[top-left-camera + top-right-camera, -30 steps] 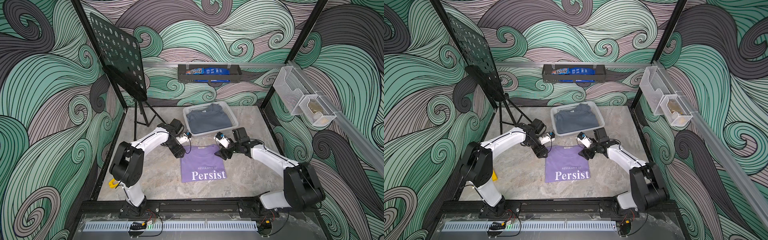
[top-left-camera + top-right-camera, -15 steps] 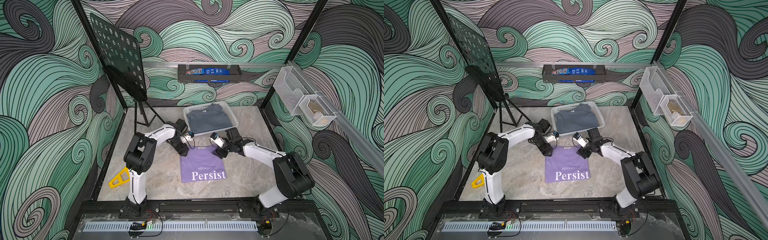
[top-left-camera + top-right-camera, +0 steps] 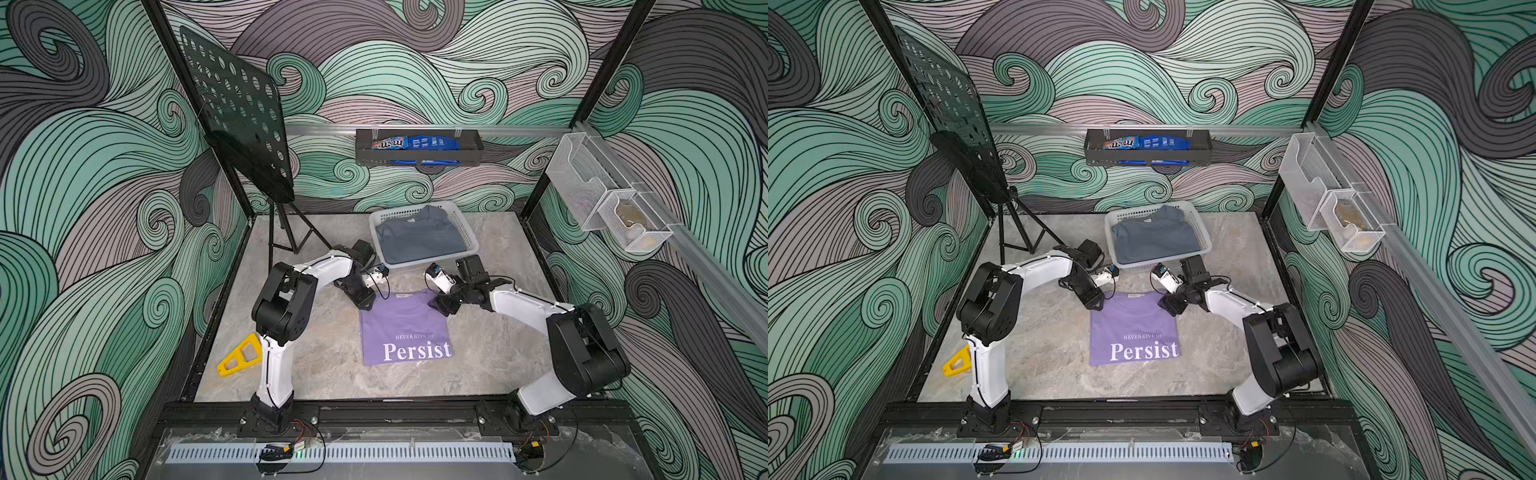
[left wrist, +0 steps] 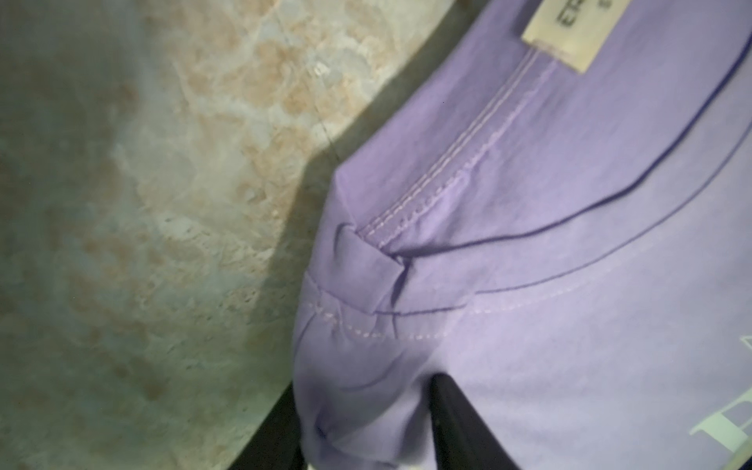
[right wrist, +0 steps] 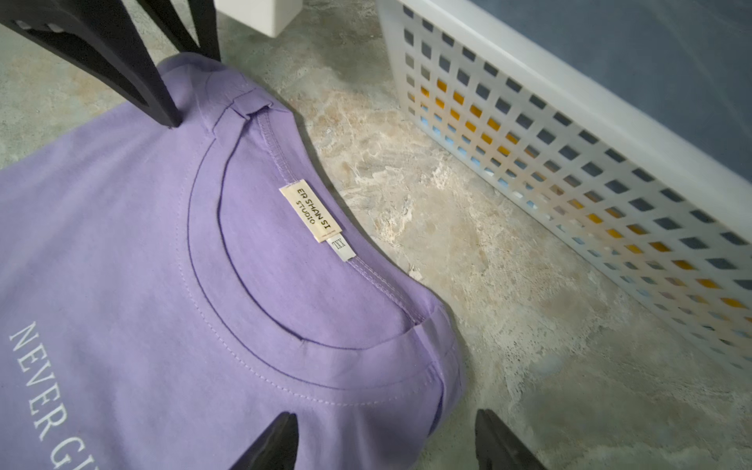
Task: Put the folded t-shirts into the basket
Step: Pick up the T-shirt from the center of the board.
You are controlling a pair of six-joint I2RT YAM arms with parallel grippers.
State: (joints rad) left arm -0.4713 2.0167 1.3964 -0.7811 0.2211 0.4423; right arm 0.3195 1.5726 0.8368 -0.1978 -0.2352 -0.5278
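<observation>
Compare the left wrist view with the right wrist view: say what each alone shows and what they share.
Left wrist only: a close look at the lavender t-shirt corner bunched between the left gripper tips. Right wrist only: the basket, the grey t-shirt in it, and the right gripper open over the shirt's other collar corner. Both: the lavender shirt, its neck label, the marble table and the left gripper's black fingers.
</observation>
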